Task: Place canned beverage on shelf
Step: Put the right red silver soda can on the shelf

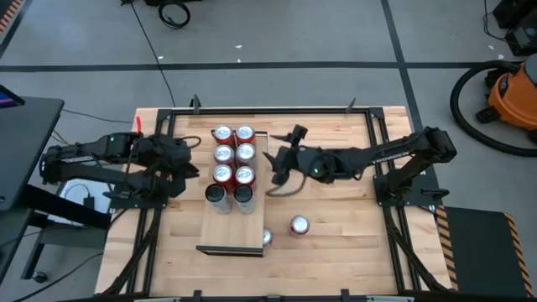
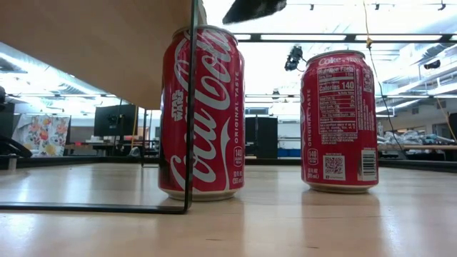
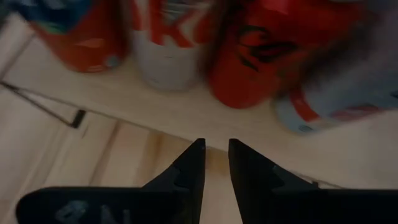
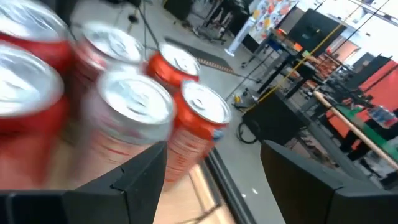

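On the far left, the left gripper [image 1: 191, 168] hovers by the shelf's edge, its dark fingers [image 3: 194, 163] nearly shut on nothing. Next comes the long pale plywood shelf [image 1: 232, 228], carrying 8 cans in 2 rows at its far end. Right of that, the right gripper [image 1: 279, 164] hangs beside the rows, jaws apart and empty. Below it, 2 red aluminium cola cans wait on the tabletop: 1 [image 1: 267, 237] touching the shelf's corner, the other [image 1: 299, 225] just beside. They look stiff but thin-walled and slick, so I'd pinch around the mid-body, gently.
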